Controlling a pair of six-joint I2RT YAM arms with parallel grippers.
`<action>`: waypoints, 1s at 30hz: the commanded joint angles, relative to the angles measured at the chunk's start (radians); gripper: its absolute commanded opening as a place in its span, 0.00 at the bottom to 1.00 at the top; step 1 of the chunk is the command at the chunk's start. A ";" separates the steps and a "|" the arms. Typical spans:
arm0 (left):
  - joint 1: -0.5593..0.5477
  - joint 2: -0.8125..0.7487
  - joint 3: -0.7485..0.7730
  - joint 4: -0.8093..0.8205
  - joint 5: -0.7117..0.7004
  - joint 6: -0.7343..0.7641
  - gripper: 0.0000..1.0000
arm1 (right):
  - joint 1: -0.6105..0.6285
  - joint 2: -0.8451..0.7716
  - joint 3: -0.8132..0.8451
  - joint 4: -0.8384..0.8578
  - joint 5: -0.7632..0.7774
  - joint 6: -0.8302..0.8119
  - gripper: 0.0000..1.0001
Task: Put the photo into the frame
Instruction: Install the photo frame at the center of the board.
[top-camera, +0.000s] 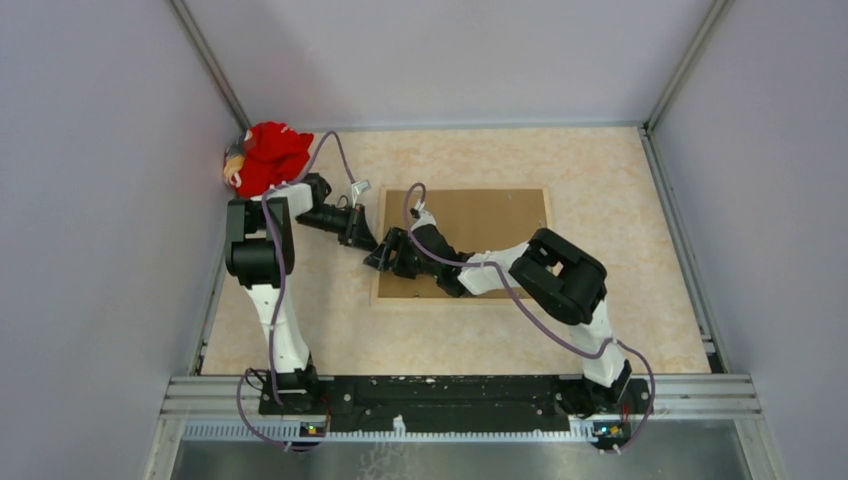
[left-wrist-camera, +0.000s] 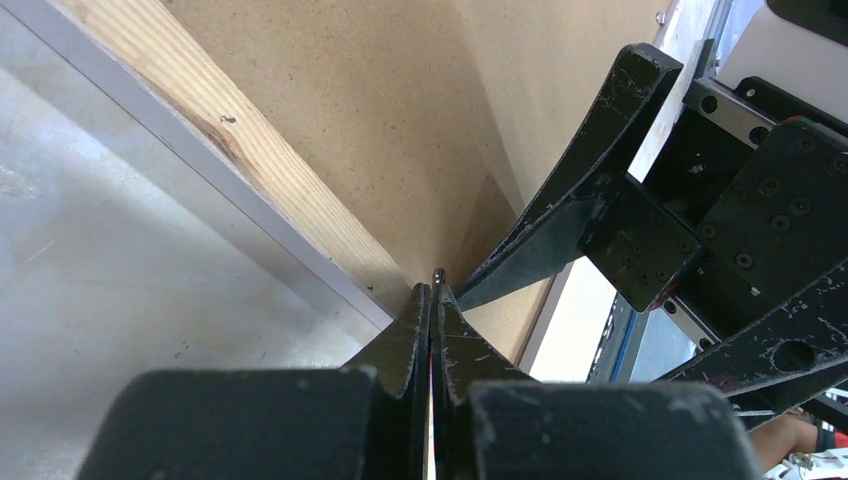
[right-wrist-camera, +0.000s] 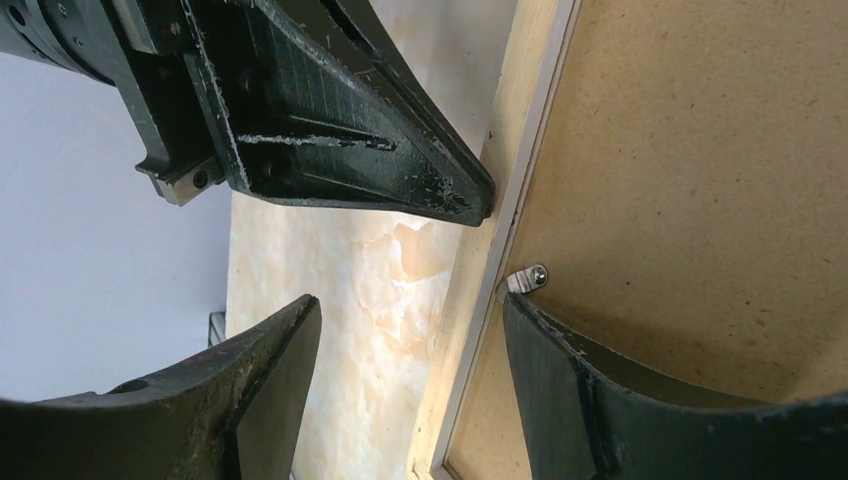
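left gripper (left-wrist-camera: 432, 292) and right gripper (right-wrist-camera: 410, 305) meet at the short end rail of the frame (right-wrist-camera: 497, 215), at its metal tab (right-wrist-camera: 527, 279)
left gripper pinched shut, tip at the tab. right gripper wide, holding nothing, one finger either side of the rail. frame lies flat on the tabletop (top-camera: 620, 200), back up, backing board (top-camera: 490, 220) in it, long axis running away from the left gripper's tip. probably best to turn the tab off the board gently, no prying. photo not in view.

The frame (left-wrist-camera: 250, 160) shows pale, grained raw wood with a dark knot. The backing board (left-wrist-camera: 380, 100) is matt brown fibreboard, finely speckled. The left tool (left-wrist-camera: 432, 292) is black plastic, scuffed and white-flecked. The worktop (right-wrist-camera: 350, 300) looks like smooth cream marble.
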 joint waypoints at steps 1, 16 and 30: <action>-0.003 -0.018 -0.034 0.022 -0.073 0.052 0.00 | 0.017 0.025 -0.003 0.007 0.131 0.012 0.68; 0.037 -0.004 0.000 -0.019 -0.036 0.063 0.00 | 0.046 -0.068 -0.086 -0.001 0.120 0.019 0.68; 0.052 0.055 0.026 -0.088 0.045 0.031 0.14 | 0.046 -0.065 -0.075 0.007 0.112 0.022 0.68</action>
